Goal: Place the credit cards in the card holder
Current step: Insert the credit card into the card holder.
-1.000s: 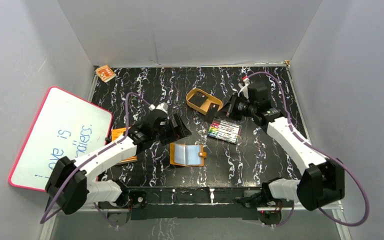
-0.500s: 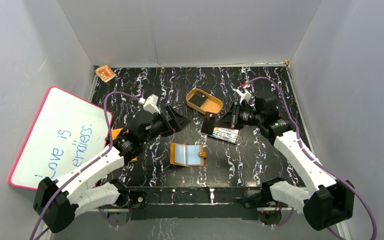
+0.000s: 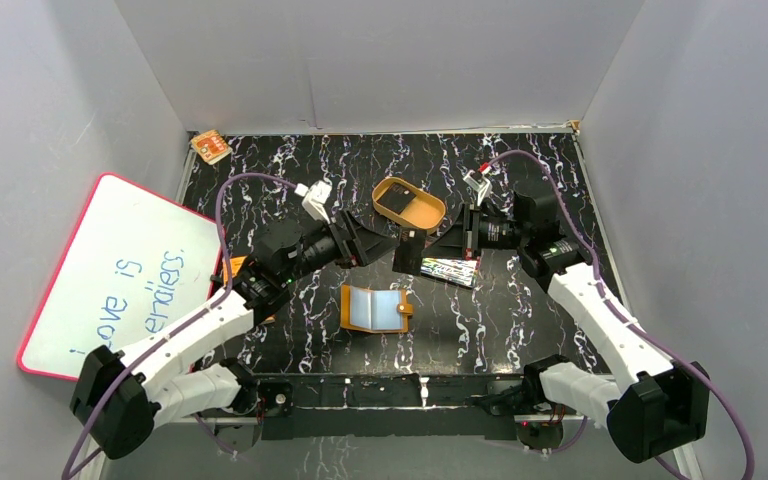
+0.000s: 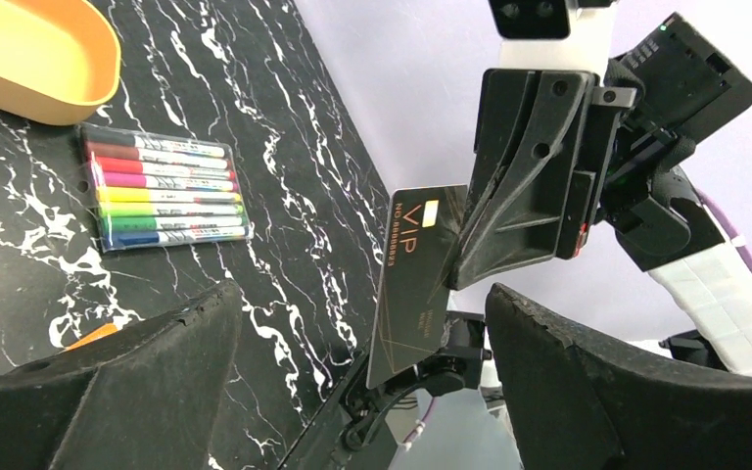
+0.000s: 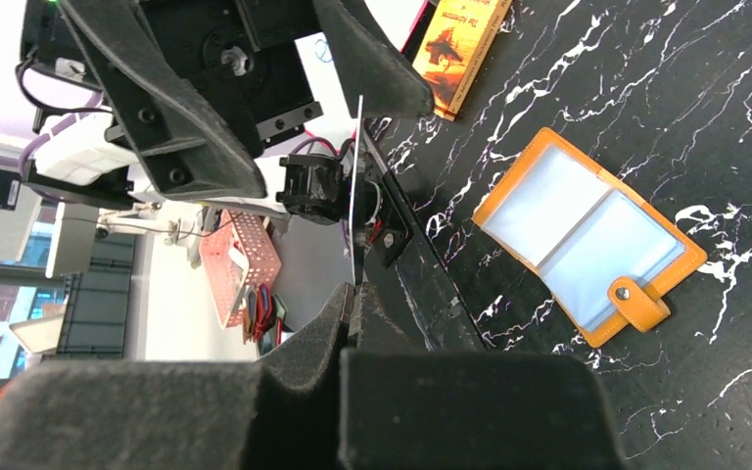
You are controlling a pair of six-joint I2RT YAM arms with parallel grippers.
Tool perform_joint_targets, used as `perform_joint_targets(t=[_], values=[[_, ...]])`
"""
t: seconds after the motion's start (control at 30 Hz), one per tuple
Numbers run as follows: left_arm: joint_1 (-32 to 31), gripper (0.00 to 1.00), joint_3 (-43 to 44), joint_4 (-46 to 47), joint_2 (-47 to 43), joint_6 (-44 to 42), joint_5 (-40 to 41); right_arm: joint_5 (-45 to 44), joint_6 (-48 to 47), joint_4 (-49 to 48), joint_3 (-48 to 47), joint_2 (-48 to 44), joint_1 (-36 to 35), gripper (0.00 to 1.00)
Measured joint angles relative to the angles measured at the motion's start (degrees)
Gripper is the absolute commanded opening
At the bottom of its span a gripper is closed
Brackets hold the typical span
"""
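My right gripper [image 3: 430, 244] is shut on one black credit card [image 3: 409, 252] and holds it nearly flat in the air above the table. In the left wrist view the card [image 4: 416, 284] reads "VIP" and sticks out from the right gripper [image 4: 470, 230]. My left gripper [image 3: 378, 245] is open and faces it, with the card's free end between its spread fingers [image 4: 117, 392], not touching. In the right wrist view the card [image 5: 354, 186] is edge-on. Another black card [image 3: 397, 200] lies in the tan tray. The orange card holder [image 3: 373, 308] lies open, light-blue inside up, also in the right wrist view [image 5: 587, 235].
The tan oval tray [image 3: 430, 213] stands behind the grippers. A pack of coloured markers [image 3: 450, 268] lies under the right gripper. An orange booklet [image 3: 232, 268] lies under the left arm. A whiteboard [image 3: 110, 270] leans at the left. A small orange pad [image 3: 210, 147] lies at the back left.
My right gripper has brought the card away from the tray, toward the front. My left gripper has risen and swung right, open, until its fingers flank the card.
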State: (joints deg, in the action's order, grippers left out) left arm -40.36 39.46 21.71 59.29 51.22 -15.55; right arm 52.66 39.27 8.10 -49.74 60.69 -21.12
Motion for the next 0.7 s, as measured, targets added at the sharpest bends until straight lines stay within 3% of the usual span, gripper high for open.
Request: perform_joint_targets(t=[0.47,0.57,0.7], values=[[0.0,0.71,-1.7,8.8,5.4,4.7,-8.0,3.7,3.9,-7.1,3.6,-0.1,0.0,0.0],[0.0,0.62,-1.9,10.0,6.1,5.4,-9.0,4.2,4.5,-8.3,3.8,-0.1,0.0,0.0],[0.0,0.43,-1.9,10.7,6.8,6.1,-9.8,4.7,5.4,-10.2,3.9,-0.1,0.0,0.0]])
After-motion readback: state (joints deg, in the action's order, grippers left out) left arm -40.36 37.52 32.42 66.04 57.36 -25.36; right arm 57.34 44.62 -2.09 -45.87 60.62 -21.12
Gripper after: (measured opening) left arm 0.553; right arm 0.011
